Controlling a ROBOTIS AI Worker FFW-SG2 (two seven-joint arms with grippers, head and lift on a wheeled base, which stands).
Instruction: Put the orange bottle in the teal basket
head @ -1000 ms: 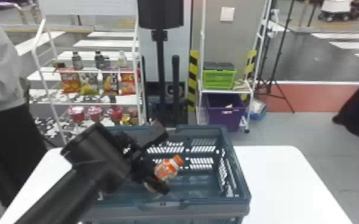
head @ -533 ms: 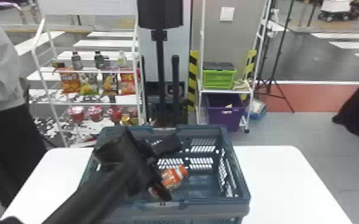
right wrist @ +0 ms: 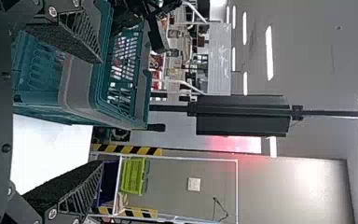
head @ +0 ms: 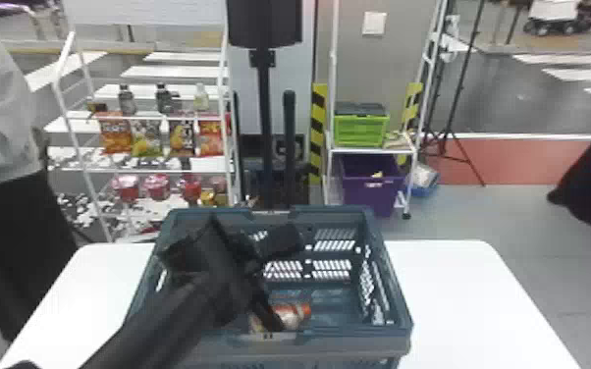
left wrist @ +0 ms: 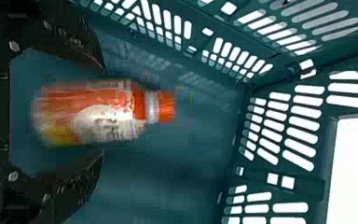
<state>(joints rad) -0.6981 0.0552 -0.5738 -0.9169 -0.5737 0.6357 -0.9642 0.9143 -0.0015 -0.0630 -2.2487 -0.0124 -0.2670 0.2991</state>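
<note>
L jaws apart, btl (left wrist: 98, 112) between, in bskt (head: 353, 339)

The head view looks forward and down from behind and above the left gripper (head: 292, 282), out to the lime-green crate (head: 361, 130) well beyond it. The left wrist view looks from close behind that gripper's fingers (left wrist: 81, 191) into the teal basket (head: 348, 348); both share the orange bottle (head: 295, 314). The right wrist view faces roughly level past the right gripper (right wrist: 101, 112), sharing basket and crate with the head view.
</note>
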